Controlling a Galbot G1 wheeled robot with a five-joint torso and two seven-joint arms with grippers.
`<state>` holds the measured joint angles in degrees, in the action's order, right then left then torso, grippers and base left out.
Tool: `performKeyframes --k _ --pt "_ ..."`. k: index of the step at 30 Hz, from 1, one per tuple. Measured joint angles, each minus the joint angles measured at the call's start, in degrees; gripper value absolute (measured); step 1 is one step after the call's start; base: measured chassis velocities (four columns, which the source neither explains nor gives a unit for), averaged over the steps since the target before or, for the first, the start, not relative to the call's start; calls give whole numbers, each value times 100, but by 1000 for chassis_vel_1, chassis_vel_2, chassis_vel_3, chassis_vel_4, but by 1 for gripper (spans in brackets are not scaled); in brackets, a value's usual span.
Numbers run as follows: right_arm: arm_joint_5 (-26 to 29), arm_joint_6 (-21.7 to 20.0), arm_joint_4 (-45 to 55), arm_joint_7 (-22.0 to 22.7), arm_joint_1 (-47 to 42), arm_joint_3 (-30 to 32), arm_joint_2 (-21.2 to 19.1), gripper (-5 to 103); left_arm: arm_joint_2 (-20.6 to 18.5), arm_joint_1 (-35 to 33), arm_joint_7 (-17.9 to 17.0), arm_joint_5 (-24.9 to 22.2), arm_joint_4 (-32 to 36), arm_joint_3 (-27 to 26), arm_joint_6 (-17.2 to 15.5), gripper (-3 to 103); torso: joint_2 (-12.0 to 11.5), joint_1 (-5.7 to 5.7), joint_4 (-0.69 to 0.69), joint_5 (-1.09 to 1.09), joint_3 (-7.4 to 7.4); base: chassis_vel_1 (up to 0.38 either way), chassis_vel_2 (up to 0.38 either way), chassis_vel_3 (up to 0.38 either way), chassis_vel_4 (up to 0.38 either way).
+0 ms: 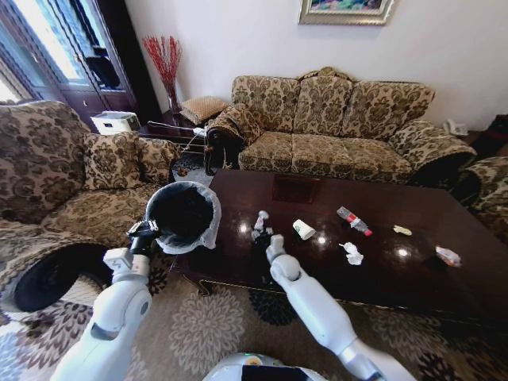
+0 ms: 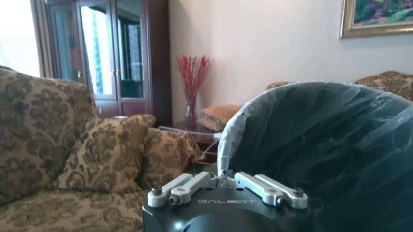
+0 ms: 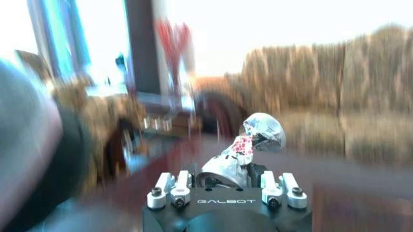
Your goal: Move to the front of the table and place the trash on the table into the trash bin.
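R end effector [image 3: 223, 181] was clamped on a silvery wrapper [image 3: 248, 145] (red-white print) above the counter [image 1: 381, 262]. L end effector [image 2: 226, 186] was pinched shut on the bin's [image 1: 184, 214] bag rim, bin held beside the counter's left end.

trash bin [image 1: 183, 214] left of table [image 1: 413, 278]

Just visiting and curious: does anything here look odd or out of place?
Yes. The trash bin is off the floor, tilted, its rim pinched by the left tool beside the table. The right tool holds a silvery wrapper.
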<state>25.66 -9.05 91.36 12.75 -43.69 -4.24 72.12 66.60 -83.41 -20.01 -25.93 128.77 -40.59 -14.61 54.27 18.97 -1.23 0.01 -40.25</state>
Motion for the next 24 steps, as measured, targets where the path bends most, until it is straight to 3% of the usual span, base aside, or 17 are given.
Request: performKeyframes --k 6,8,11,12,13,14,17,18,19,20,24 --pt "668 -171 1323 283 606 -340 -536 46 95 99 53 4 -92 154 -59 1 0 0 -1 0 0 0 0 0 0" --pt "1357 -282 2032 435 1102 -768 -821 46 133 161 93 4 -120 205 -102 1 0 0 -3 -1 0 0 0 0 0" --pt "1769 -309 2358 444 1350 -1083 -995 46 139 174 105 4 -126 224 -130 1 0 0 -3 -3 0 0 0 0 0" --pt "1945 -319 2507 422 1458 -1229 -1069 37 138 174 116 3 -127 231 -140 1 0 0 -3 -1 0 0 0 0 0" --pt "2159 -328 2705 345 1600 -1443 -1158 37 122 163 134 3 -126 240 -142 1 0 0 -2 0 0 0 0 0 0" --pt "2286 -337 2818 296 1693 -1592 -1204 26 97 149 143 2 -116 249 -143 1 0 0 -1 -2 0 0 0 0 0" --pt "2495 -354 2955 242 1860 -1847 -1246 26 32 130 154 -28 -85 260 -171 1 0 0 0 -1 0 0 0 0 0" --pt "2547 -356 2987 216 2012 -2074 -1242 15 -47 127 156 -62 -41 261 -203 1 0 0 -1 -1 0 0 0 0 0" --pt "2542 -355 2989 215 2054 -2148 -1231 15 -66 123 157 -66 -18 253 -213 1 0 0 -1 -1 0 0 0 0 0" --pt "2534 -352 2991 209 2074 -2209 -1220 5 -75 105 158 -70 20 231 -224 1 0 0 -2 -1 0 0 0 0 0" --pt "2446 -341 2936 153 1954 -2082 -1221 1 -42 -1 158 -65 112 164 -226 1 0 0 -2 -2 0 0 0 0 0"
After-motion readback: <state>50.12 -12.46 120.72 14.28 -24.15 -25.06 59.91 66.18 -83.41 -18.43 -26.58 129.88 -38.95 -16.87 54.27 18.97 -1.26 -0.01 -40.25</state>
